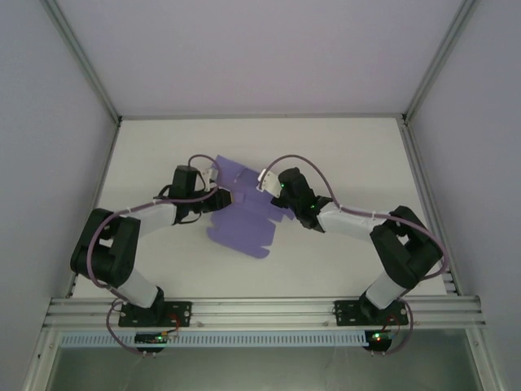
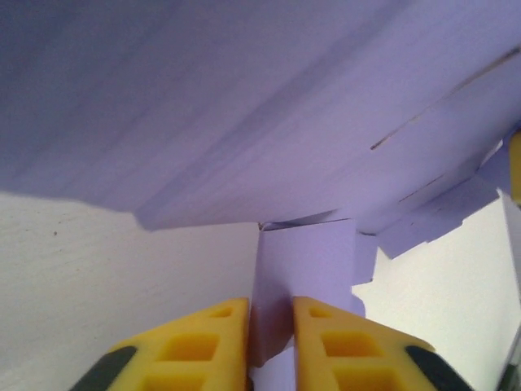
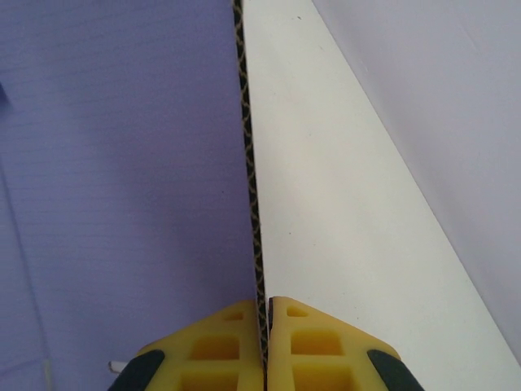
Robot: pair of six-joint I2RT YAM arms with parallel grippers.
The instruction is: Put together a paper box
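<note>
The paper box [image 1: 244, 213] is a flat lavender die-cut sheet with flaps, between both arms in mid-table. My left gripper [image 1: 221, 195] is closing on a flap at the sheet's left side; in the left wrist view its yellow fingers [image 2: 203, 342] stand either side of a folded purple flap [image 2: 305, 269] under the large panel [image 2: 244, 106]. My right gripper [image 1: 269, 183] is shut on the sheet's right edge; in the right wrist view the corrugated edge [image 3: 251, 179] runs straight up from between the fingers [image 3: 313, 346], the purple face [image 3: 122, 179] to its left.
The white table [image 1: 342, 163] is bordered by grey walls and aluminium frame posts [image 1: 81, 61]. Purple cables loop over both arms. A metal rail [image 1: 260, 311] carries the arm bases at the near edge.
</note>
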